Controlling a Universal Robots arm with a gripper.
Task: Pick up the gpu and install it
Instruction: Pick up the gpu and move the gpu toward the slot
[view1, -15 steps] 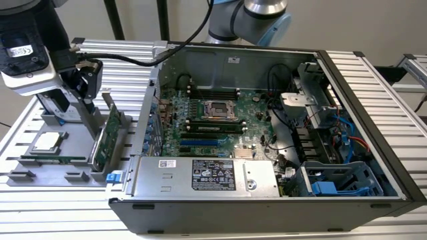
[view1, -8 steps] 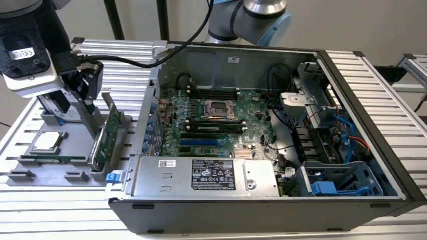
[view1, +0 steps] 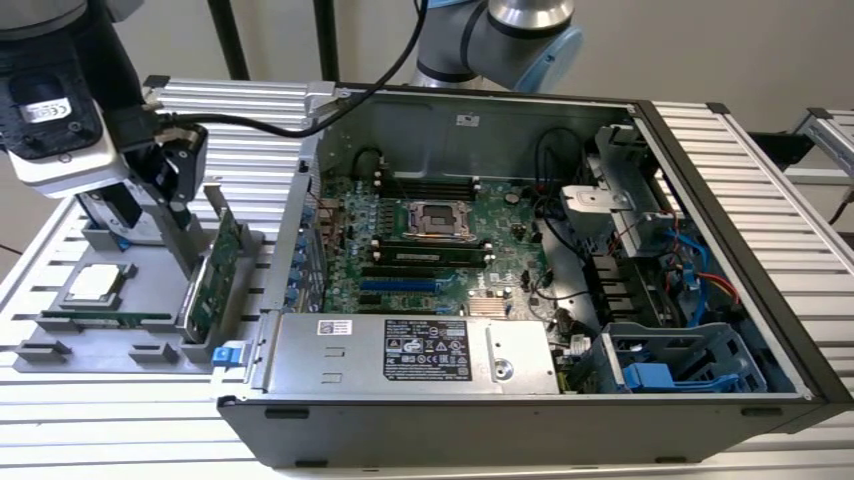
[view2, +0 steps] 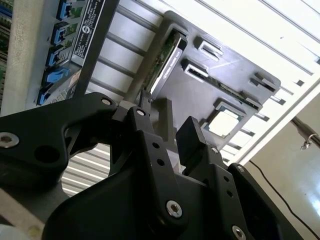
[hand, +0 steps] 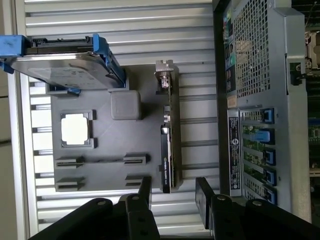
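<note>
We see the pincer (hand: 175, 194) with its two black fingers spread apart, hovering over one end of the gpu (hand: 169, 150), whose thin edge lines up with the gap between them; whether they touch it we cannot tell. The gpu stands on edge in a slot of the grey holder (hand: 102, 145), which also carries a square processor chip (hand: 76, 129) and a hard drive (hand: 60, 65) with blue rails. Beyond, on the slatted tabletop (hand: 120, 25), the open computer case (view1: 534, 430) lies just beside the holder, its motherboard (view1: 344, 262) exposed.
</note>
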